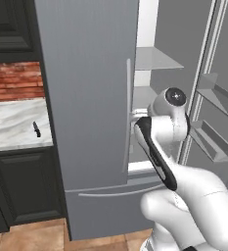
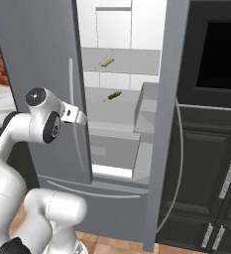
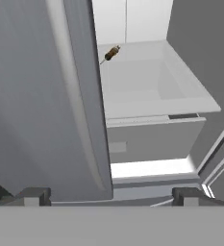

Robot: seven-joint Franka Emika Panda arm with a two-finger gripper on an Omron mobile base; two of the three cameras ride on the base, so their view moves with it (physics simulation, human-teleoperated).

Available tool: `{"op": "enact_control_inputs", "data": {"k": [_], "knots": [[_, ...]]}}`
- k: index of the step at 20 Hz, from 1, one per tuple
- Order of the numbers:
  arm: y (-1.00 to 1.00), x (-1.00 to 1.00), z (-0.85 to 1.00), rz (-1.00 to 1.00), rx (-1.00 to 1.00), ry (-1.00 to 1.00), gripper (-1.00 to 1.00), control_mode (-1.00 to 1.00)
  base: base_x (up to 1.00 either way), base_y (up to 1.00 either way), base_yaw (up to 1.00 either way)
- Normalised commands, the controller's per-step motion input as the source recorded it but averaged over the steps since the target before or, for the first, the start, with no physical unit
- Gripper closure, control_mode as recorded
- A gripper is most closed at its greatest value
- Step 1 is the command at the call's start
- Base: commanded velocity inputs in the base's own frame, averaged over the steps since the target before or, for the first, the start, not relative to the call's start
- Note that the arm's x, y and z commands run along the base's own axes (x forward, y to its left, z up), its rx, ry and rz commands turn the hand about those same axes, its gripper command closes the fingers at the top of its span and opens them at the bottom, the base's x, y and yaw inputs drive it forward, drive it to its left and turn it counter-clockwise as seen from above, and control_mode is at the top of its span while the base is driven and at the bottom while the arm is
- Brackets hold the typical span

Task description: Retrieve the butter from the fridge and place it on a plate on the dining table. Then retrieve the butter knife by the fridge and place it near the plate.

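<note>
The fridge [image 1: 86,88] stands with its left door shut and its right door swung open, showing white shelves. The butter [image 2: 106,62], a small yellow-tan stick, lies on an upper shelf. My gripper [image 3: 111,197] is open and empty, its fingertips [image 3: 34,196] wide apart, in front of the left door's inner edge and facing the lower shelf. My hand [image 2: 75,115] hovers beside the left door's handle. The butter knife [image 1: 36,129] lies on the marble counter left of the fridge. The plate and the dining table are out of view.
A small brown item [image 3: 112,53] lies on the shelf below the butter. The open right door [image 1: 216,98] carries grey bins. Below the shelves sit a crisper drawer [image 3: 152,139] and the bottom drawer [image 1: 105,206]. Dark cabinets and an oven [image 2: 216,49] stand at the right.
</note>
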Motion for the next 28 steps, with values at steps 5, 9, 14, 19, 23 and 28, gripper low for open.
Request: {"op": "enact_control_inputs", "data": {"k": [5, 9, 14, 19, 23, 28], "knots": [[0.20, 0.78, -0.14, 0.00, 0.02, -0.06, -1.00, -1.00, 0.00, 0.00, 0.00], [0.12, 0.46, -0.21, 0.03, 0.00, -0.03, -1.00, -1.00, 0.00, 0.00, 0.00], [0.19, 0.74, -0.20, 0.06, 0.00, 0.00, -1.00, -1.00, 0.00, 0.00, 0.00], [0.17, 0.68, -0.31, 0.01, 0.00, 0.00, -1.00, -1.00, 0.00, 0.00, 0.00], [0.03, 0.64, -0.36, 0.00, 0.00, 0.00, 1.00, -1.00, 0.00, 0.00, 0.00], [0.00, 0.16, -0.12, 0.00, 0.01, 0.02, 1.00, -1.00, 0.00, 0.00, 0.00]]}}
